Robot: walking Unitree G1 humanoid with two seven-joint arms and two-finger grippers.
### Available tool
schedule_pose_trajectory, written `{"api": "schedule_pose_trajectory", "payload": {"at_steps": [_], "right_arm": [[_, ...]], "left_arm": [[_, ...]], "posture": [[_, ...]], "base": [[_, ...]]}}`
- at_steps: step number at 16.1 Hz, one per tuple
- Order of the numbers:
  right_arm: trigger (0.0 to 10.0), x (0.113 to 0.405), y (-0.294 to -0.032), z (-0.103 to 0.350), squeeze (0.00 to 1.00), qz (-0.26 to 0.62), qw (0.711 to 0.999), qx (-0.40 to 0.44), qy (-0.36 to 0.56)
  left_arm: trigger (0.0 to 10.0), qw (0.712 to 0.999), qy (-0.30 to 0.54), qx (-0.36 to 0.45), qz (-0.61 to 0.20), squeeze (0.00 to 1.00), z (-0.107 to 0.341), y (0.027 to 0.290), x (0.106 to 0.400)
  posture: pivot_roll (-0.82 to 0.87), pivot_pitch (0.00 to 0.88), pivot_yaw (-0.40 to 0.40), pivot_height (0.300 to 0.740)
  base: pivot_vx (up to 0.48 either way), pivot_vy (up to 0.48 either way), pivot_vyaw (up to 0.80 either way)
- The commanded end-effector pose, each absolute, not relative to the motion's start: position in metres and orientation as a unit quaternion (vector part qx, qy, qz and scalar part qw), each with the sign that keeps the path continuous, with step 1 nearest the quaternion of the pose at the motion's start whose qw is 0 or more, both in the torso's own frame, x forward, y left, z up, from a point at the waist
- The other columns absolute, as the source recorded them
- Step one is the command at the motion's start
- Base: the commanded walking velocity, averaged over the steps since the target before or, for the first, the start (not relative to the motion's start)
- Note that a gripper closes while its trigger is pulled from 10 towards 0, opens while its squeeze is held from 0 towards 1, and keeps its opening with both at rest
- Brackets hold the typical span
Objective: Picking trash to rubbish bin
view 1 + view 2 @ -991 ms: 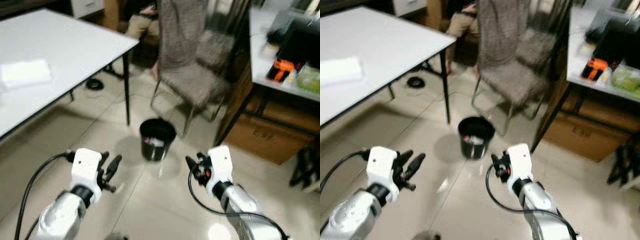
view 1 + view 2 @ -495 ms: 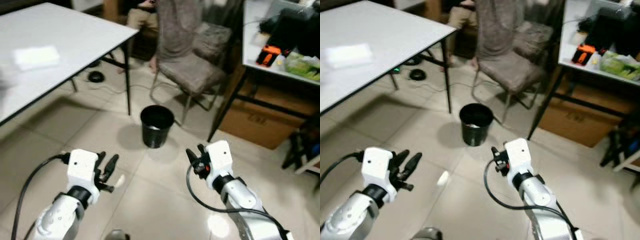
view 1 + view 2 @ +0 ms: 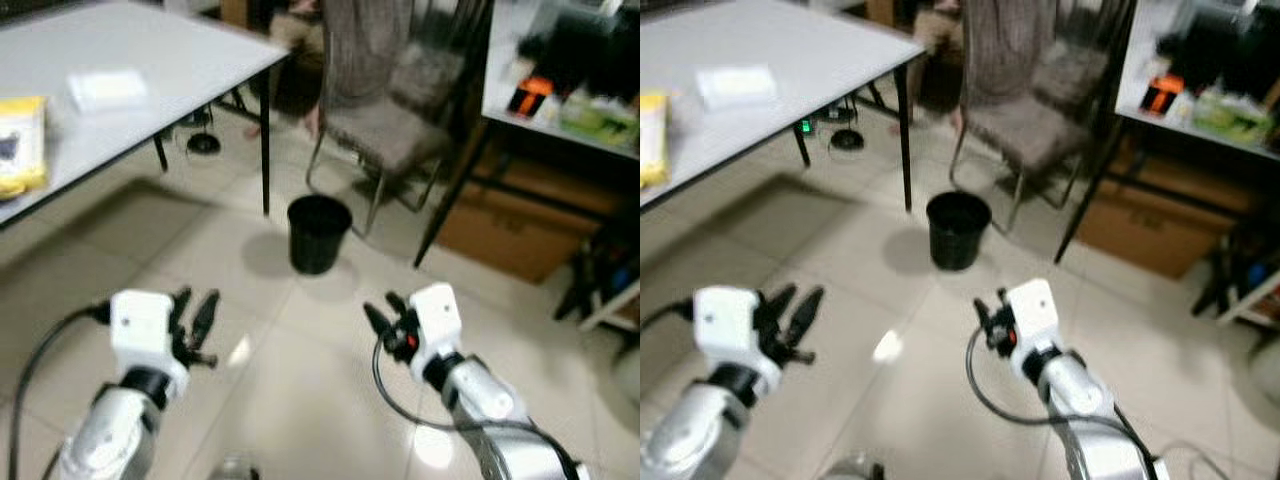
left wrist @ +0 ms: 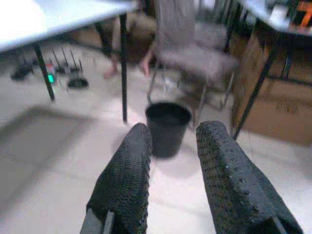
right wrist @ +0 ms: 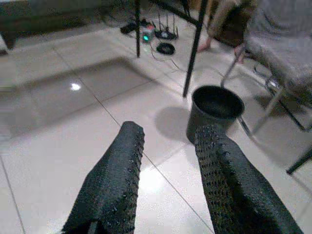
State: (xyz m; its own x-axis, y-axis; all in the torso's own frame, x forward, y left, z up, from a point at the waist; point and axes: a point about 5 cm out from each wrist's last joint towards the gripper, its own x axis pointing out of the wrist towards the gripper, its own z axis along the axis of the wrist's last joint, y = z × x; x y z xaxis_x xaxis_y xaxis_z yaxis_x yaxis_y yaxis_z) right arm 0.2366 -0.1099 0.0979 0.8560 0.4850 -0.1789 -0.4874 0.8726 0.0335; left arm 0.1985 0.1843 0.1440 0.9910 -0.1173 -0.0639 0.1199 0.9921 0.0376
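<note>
A black rubbish bin (image 3: 319, 232) stands upright on the tiled floor, just past the white table's leg and in front of a grey chair. Both arms are raised ahead of me, well short of the bin. My left gripper (image 3: 195, 310) is open and holds nothing; in its wrist view (image 4: 175, 131) the bin (image 4: 168, 127) sits between the fingers, some way off. My right gripper (image 3: 382, 310) is also open and empty, and the bin (image 5: 214, 112) lies beyond its fingertips (image 5: 130, 131). A yellow packet (image 3: 20, 145) and a white flat item (image 3: 105, 88) lie on the table.
The white table (image 3: 190, 50) fills the left. A grey chair (image 3: 400, 130) stands behind the bin. At the right are a second table (image 3: 560, 125) with clutter and a cardboard box (image 3: 500, 230) under it. A seated person's leg (image 4: 131, 44) and a lit power strip (image 5: 145, 37) are beyond.
The camera has drawn back and shifted, so the bin looks smaller and farther, and the yellow packet has come into view. Both grippers stay open and empty.
</note>
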Motion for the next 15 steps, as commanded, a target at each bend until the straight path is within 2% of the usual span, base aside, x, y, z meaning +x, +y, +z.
{"api": "schedule_pose_trajectory", "payload": {"at_steps": [1, 5, 15], "right_arm": [[10.0, 0.239, -0.103, 0.11, 0.0, 0.269, 0.961, 0.0, 0.061], [10.0, 0.247, -0.095, 0.132, 0.0, 0.281, 0.96, 0.009, 0.015], [10.0, 0.255, -0.093, 0.139, 0.0, 0.284, 0.959, 0.019, -0.002]], "left_arm": [[10.0, 0.998, -0.003, 0.047, -0.039, 0.0, 0.156, 0.187, 0.202], [10.0, 0.995, -0.045, 0.086, -0.025, 0.0, 0.175, 0.19, 0.21], [10.0, 0.991, -0.054, 0.118, -0.028, 0.0, 0.183, 0.191, 0.217]], "posture": [[0.09, 0.054, -0.123, 0.74], [0.1, 0.057, -0.127, 0.74], [0.12, 0.046, -0.132, 0.74]], "base": [[0.0, 0.0, 0.8], [0.139, 0.0, 0.8], [0.381, 0.0, 0.8]]}}
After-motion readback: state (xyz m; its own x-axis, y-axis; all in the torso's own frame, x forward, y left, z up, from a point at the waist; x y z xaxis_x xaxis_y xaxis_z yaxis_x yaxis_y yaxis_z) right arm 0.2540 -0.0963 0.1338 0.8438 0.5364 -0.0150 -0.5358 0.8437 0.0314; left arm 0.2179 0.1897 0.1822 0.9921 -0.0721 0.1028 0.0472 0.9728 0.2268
